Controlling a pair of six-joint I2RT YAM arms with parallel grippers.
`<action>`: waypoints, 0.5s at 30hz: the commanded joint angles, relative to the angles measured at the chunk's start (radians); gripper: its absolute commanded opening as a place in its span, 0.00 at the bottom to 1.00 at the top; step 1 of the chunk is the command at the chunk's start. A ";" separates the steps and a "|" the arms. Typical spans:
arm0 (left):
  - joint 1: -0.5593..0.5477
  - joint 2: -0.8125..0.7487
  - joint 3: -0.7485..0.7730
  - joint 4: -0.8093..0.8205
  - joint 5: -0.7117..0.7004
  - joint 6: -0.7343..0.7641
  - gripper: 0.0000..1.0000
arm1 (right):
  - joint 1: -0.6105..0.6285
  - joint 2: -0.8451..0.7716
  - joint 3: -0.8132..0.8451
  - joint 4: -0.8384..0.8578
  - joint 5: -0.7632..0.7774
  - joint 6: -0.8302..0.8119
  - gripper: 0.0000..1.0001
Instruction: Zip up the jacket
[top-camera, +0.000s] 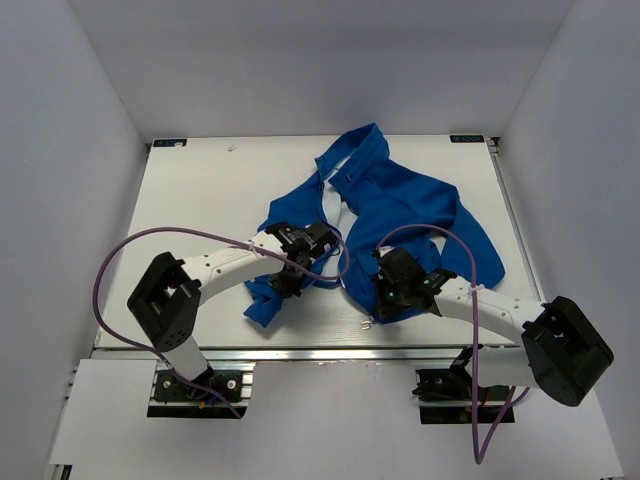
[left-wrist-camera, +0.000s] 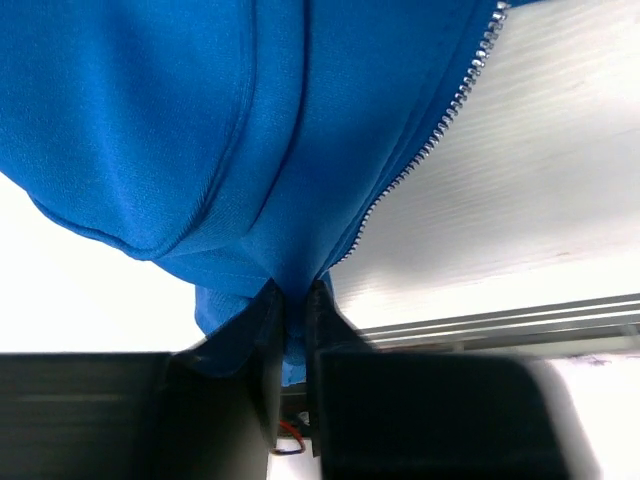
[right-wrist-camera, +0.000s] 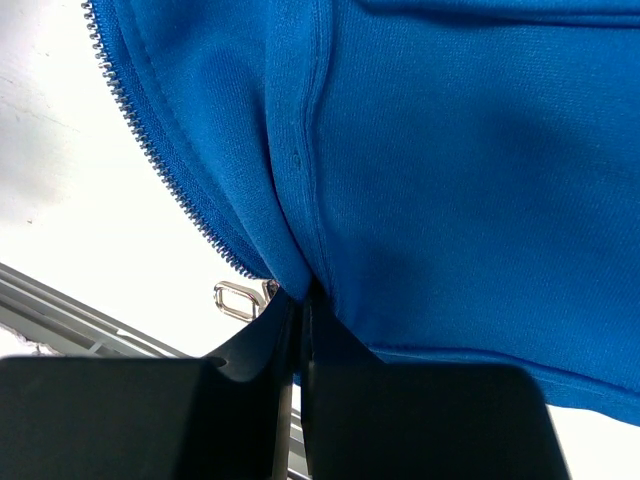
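A bright royal-blue soft fabric jacket (top-camera: 400, 200) is seen lying crumpled and unzipped on a flat white worktop (top-camera: 200, 200), spread from its middle towards the far right. One bunched end is placed near the left arm, and a collar-like fold is turned up at the far side. In the left wrist view, a row of small silver zipper teeth (left-wrist-camera: 430, 145) is shown running along one loose edge. The matching row (right-wrist-camera: 160, 170) is seen in the right wrist view, with a small metal pull ring (right-wrist-camera: 235, 297) at its near end, just beside the fingers.

A fold of the jacket's near hem is pinched between the black left fingers (left-wrist-camera: 322, 325), which are drawn narrow on the cloth, just beside the zipper edge. Another fold of the jacket is clamped by the black right fingers (right-wrist-camera: 270, 345), which are pressed almost together on the thin fabric.

From above, both white arms are seen bent inward over the jacket's near edge, the left fingers (top-camera: 285, 280) a little apart from the right fingers (top-camera: 385, 300). Purple cables (top-camera: 110, 270) are looped along each arm. A grey metal rail (top-camera: 300, 350) is laid along the near edge of the worktop.
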 joint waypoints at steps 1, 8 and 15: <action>0.002 -0.070 0.050 0.073 0.028 -0.028 0.05 | -0.005 -0.021 0.007 -0.005 0.017 -0.010 0.00; 0.002 -0.050 0.093 0.260 0.206 -0.095 0.04 | -0.035 -0.036 0.002 -0.033 0.048 0.059 0.00; -0.029 -0.016 0.001 0.364 0.445 -0.043 0.54 | -0.080 -0.097 -0.010 -0.025 0.016 0.080 0.00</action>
